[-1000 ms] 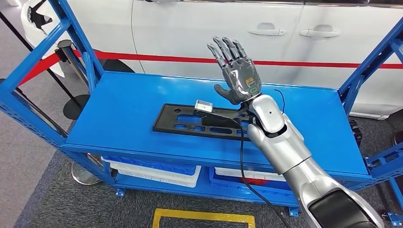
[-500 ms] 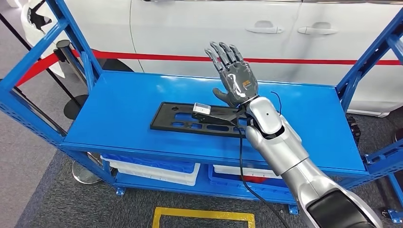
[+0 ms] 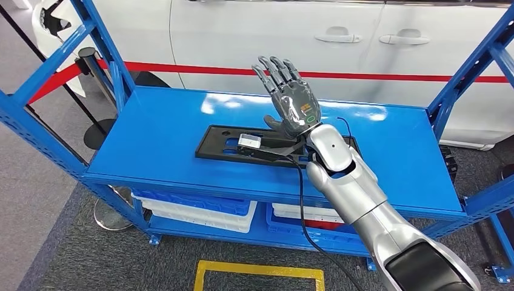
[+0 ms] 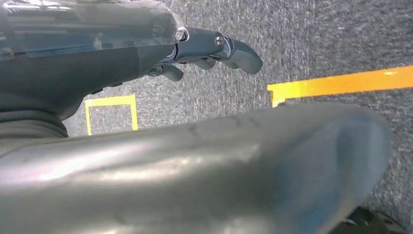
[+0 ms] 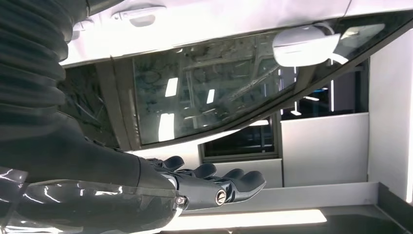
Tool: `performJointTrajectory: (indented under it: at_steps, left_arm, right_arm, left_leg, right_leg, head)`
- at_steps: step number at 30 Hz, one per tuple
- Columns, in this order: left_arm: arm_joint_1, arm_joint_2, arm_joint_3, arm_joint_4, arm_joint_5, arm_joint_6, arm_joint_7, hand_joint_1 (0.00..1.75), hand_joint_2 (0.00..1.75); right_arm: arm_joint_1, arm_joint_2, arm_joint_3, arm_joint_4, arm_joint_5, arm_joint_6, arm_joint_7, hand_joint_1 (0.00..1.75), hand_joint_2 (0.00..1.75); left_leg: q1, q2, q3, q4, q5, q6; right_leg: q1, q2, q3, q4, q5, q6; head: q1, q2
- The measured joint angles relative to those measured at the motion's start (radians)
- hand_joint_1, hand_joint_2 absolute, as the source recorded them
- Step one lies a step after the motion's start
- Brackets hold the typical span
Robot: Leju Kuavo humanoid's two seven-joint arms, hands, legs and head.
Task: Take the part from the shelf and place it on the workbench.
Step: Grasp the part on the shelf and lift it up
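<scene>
Nearest, one yellow floor outline [image 3: 259, 274] lies before the blue shelf [image 3: 151, 145]. Two blue-and-white bins [image 3: 194, 212] sit on its lower level. On the top level lies one flat black part [image 3: 224, 145]. The right hand [image 3: 294, 103] is raised above it, fingers [image 3: 273, 70] released and spread, holding nothing. The left hand [image 4: 146, 48] hangs over the floor, fingers loosely curled, empty. Behind stands one white car [image 3: 273, 36].
</scene>
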Motion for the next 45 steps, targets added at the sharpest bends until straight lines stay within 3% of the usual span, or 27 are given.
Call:
performJointTrajectory:
  at_steps: [2,5,6,7,8,10,12,15,17,18,21,22,23,24,26,28,32,34,36,37,38,39,42,43,45]
  left_arm:
    - [0.0,0.0,0.0,0.0,-0.002,0.002,-0.002,0.0,0.0]
    - [0.001,0.0,0.0,0.0,-0.003,0.004,-0.001,0.0,0.0]
    - [0.001,0.0,0.0,0.0,-0.003,0.004,-0.001,0.0,0.0]
    - [0.002,0.0,0.0,0.0,-0.003,0.004,-0.001,0.0,0.0]
    - [0.002,0.0,0.0,0.0,-0.004,0.004,0.0,0.0,0.0]
    - [0.002,-0.001,0.0,0.0,-0.005,0.004,0.001,0.0,0.0]
    - [0.001,-0.001,0.0,0.0,-0.006,0.004,0.002,0.0,0.0]
    - [0.0,0.0,0.0,0.0,-0.009,0.003,0.004,0.0,0.0]
    - [0.0,0.002,0.0,0.0,-0.011,0.003,0.004,0.0,0.0]
    - [-0.001,0.002,0.0,0.0,-0.012,0.003,0.005,0.0,0.0]
    - [-0.001,0.003,0.0,0.0,-0.012,0.003,0.005,0.0,0.0]
    - [-0.001,0.003,0.0,0.0,-0.012,0.003,0.005,0.0,0.0]
    - [-0.001,0.004,0.0,0.0,-0.012,0.003,0.005,0.0,0.0]
    - [-0.001,0.004,0.0,0.0,-0.012,0.003,0.004,0.0,0.0]
    - [-0.003,0.007,0.0,0.0,-0.012,0.003,0.002,0.0,0.0]
    - [-0.006,0.008,0.0,0.0,-0.012,0.003,0.0,0.0,0.0]
    - [-0.008,0.008,0.0,0.0,-0.012,0.002,-0.002,0.0,0.0]
    - [-0.01,0.009,0.0,0.0,-0.012,0.002,-0.001,0.0,0.0]
    - [-0.012,0.01,0.0,0.0,-0.012,0.002,0.0,0.0,0.0]
    - [-0.012,0.01,0.0,0.0,-0.012,0.002,0.0,0.0,0.0]
    - [-0.012,0.01,0.0,0.0,-0.012,0.002,0.001,0.0,0.0]
    - [-0.012,0.01,0.0,0.0,-0.012,0.001,0.001,0.0,0.0]
    - [-0.015,0.01,0.0,0.0,-0.012,0.002,0.003,0.0,0.0]
    - [-0.016,0.01,0.0,0.0,-0.012,0.002,0.005,0.0,0.0]
    - [-0.016,0.01,0.0,0.0,-0.012,0.002,0.007,0.0,0.0]
  right_arm:
    - [-0.003,0.0,0.001,0.002,0.0,0.001,-0.001,0.0,1.75]
    - [-0.007,0.0,0.002,0.008,0.0,0.007,-0.002,0.0,1.75]
    - [-0.006,0.0,0.003,0.011,-0.001,0.011,-0.002,0.0,1.75]
    - [-0.005,0.0,0.004,0.014,-0.002,0.014,-0.003,0.0,1.75]
    - [-0.004,0.0,0.005,0.016,-0.004,0.018,-0.005,0.0,1.75]
    - [-0.006,0.0,0.008,0.019,-0.006,0.025,-0.006,0.0,1.75]
    - [-0.008,0.001,0.012,0.022,-0.007,0.032,-0.008,0.0,1.75]
    - [-0.009,0.001,0.017,0.032,-0.013,0.051,-0.018,0.0,1.75]
    - [-0.012,0.004,0.029,0.044,-0.018,0.069,-0.029,0.0,1.75]
    - [-0.014,0.008,0.038,0.054,-0.02,0.078,-0.034,0.0,1.75]
    - [-0.016,0.021,0.076,0.099,-0.027,0.103,-0.05,0.0,1.75]
    - [-0.015,0.025,0.088,0.115,-0.03,0.108,-0.054,0.0,1.75]
    - [-0.016,0.029,0.1,0.132,-0.033,0.112,-0.057,0.0,1.75]
    - [-0.018,0.033,0.111,0.149,-0.037,0.113,-0.062,0.0,1.75]
    - [-0.027,0.042,0.131,0.183,-0.045,0.115,-0.068,0.0,1.75]
    - [-0.034,0.047,0.147,0.211,-0.052,0.115,-0.075,0.0,1.75]
    - [-0.042,0.06,0.168,0.265,-0.062,0.119,-0.094,0.0,1.75]
    - [-0.046,0.066,0.179,0.291,-0.064,0.122,-0.098,0.0,1.75]
    - [-0.045,0.071,0.189,0.316,-0.065,0.123,-0.1,0.0,1.75]
    - [-0.044,0.073,0.194,0.327,-0.066,0.123,-0.101,0.0,1.75]
    - [-0.044,0.074,0.198,0.336,-0.066,0.123,-0.101,0.0,1.75]
    - [-0.045,0.077,0.201,0.344,-0.067,0.123,-0.101,0.0,1.75]
    - [-0.057,0.091,0.207,0.37,-0.07,0.123,-0.102,0.0,1.75]
    - [-0.062,0.097,0.209,0.379,-0.071,0.123,-0.102,0.0,1.75]
    - [-0.069,0.106,0.217,0.395,-0.073,0.122,-0.102,0.0,1.75]
  left_leg:
    - [0.005,0.002,-0.001,-0.009,0.013,0.013]
    - [0.007,0.004,-0.013,-0.013,0.027,0.025]
    - [0.007,0.004,-0.017,-0.013,0.029,0.025]
    - [0.007,0.004,-0.02,-0.012,0.03,0.025]
    - [0.007,0.004,-0.022,-0.011,0.031,0.024]
    - [0.007,0.003,-0.023,-0.007,0.03,0.021]
    - [0.003,0.003,-0.027,0.0,0.028,0.012]
    - [0.0,0.002,-0.032,-0.001,0.03,-0.003]
    - [0.002,0.002,-0.04,0.019,0.012,-0.014]
    - [0.003,0.002,-0.057,0.058,-0.013,-0.02]
    - [0.007,0.003,-0.141,0.246,-0.098,-0.031]
    - [0.007,0.003,-0.158,0.28,-0.103,-0.032]
    - [0.007,0.003,-0.158,0.281,-0.09,-0.033]
    - [0.007,0.003,-0.139,0.239,-0.06,-0.032]
    - [0.006,0.002,-0.075,0.102,0.005,-0.026]
    - [0.003,0.001,-0.038,0.018,0.027,-0.017]
    - [0.007,0.0,-0.036,0.0,0.033,0.005]
    - [0.009,0.001,-0.036,-0.006,0.039,0.015]
    - [0.008,0.001,-0.039,-0.006,0.041,0.019]
    - [0.007,0.001,-0.039,-0.005,0.041,0.019]
    - [0.007,0.001,-0.04,-0.003,0.04,0.019]
    - [0.007,0.0,-0.04,-0.002,0.04,0.018]
    - [0.004,0.0,-0.041,0.004,0.036,0.011]
    - [0.002,0.0,-0.043,0.005,0.036,0.007]
    - [0.0,0.0,-0.045,0.004,0.038,-0.003]
  right_leg:
    - [-0.001,0.001,-0.012,0.025,-0.023,0.011]
    - [-0.006,0.002,-0.083,0.198,-0.127,0.024]
    - [-0.008,0.002,-0.104,0.255,-0.151,0.026]
    - [-0.008,0.002,-0.11,0.279,-0.155,0.028]
    - [-0.009,0.002,-0.095,0.263,-0.141,0.028]
    - [-0.009,0.001,-0.021,0.136,-0.084,0.023]
    - [-0.005,0.001,0.036,0.027,-0.055,0.014]
    - [-0.001,0.002,0.044,0.001,-0.053,-0.002]
    - [-0.005,0.001,0.045,-0.007,-0.047,-0.015]
    - [-0.007,0.001,0.046,-0.01,-0.045,-0.021]
    - [-0.005,0.0,0.045,-0.01,-0.044,-0.027]
    - [-0.005,0.0,0.044,-0.008,-0.044,-0.028]
    - [-0.004,0.0,0.044,-0.007,-0.044,-0.028]
    - [-0.004,0.001,0.043,-0.005,-0.045,-0.027]
    - [-0.002,0.003,0.042,-0.001,-0.047,-0.024]
    - [0.001,0.003,0.036,0.003,-0.046,-0.016]
    - [0.001,0.002,0.027,0.015,-0.053,0.004]
    - [-0.001,0.003,-0.008,0.095,-0.104,0.013]
    - [-0.003,0.002,-0.068,0.225,-0.162,0.019]
    - [-0.004,0.002,-0.088,0.268,-0.172,0.021]
    - [-0.005,0.002,-0.092,0.276,-0.164,0.021]
    - [-0.006,0.002,-0.076,0.244,-0.138,0.02]
    - [-0.004,0.002,0.018,0.054,-0.056,0.009]
    - [-0.002,0.003,0.033,0.02,-0.049,0.005]
    - [0.002,0.003,0.035,0.004,-0.048,-0.003]
  head:
    - [0.001,0.0]
    - [0.004,0.0]
    - [0.004,0.0]
    - [0.004,0.0]
    - [0.004,0.0]
    - [0.004,0.0]
    - [0.004,0.0]
    - [0.003,0.0]
    - [0.002,0.0]
    - [0.002,0.0]
    - [0.001,0.0]
    - [0.001,0.0]
    - [0.001,0.0]
    - [0.001,0.0]
    - [0.001,0.0]
    - [0.002,0.0]
    - [0.003,0.0]
    - [0.004,0.0]
    - [0.005,0.0]
    - [0.005,0.0]
    - [0.005,0.0]
    - [0.005,0.0]
    - [0.005,0.0]
    - [0.004,0.0]
    - [0.004,0.0]
